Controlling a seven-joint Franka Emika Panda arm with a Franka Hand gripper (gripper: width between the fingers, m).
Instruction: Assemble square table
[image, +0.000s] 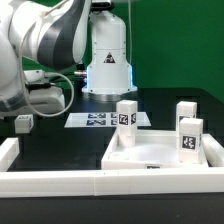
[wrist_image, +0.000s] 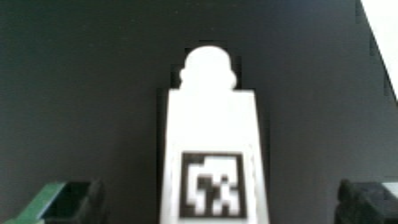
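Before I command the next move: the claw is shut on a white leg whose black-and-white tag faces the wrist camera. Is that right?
Not quite. The claw is open, not shut on anything. In the wrist view its fingers stand wide apart on either side of the white leg, with dark gaps between them and it. The rest holds: the leg's tag faces the wrist camera.

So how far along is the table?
Done: three legs stand at corners of the upturned slab; how tight, I cannot tell. In hand: the open gripper hangs over the fourth leg, not gripping it. Left: grasp it and fit the last corner.
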